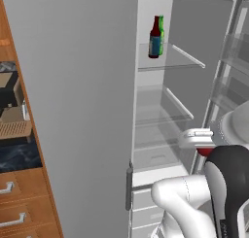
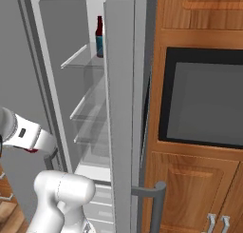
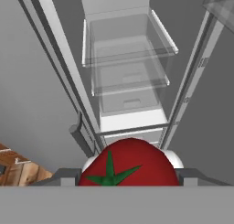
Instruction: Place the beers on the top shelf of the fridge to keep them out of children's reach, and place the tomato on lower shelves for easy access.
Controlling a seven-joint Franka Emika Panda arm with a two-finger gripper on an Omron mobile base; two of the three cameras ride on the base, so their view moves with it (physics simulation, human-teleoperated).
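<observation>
Fridge (image 1: 73,110): two beers (image 1: 156,37), one tomato (image 3: 129,163)

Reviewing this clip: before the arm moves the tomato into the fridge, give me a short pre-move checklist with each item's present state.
1. Tomato sits between the fingers of the gripper: ok.
2. Fridge stands open, interior reachable: ok.
3. Both beers upright on the top shelf: ok.
4. Lower shelves bare where the tomato would go: ok.
5. Straight path from gripper to the shelves free of obstacles in the hand view: ok.
6. Grip firm enough not to slip: cannot tell.
</observation>
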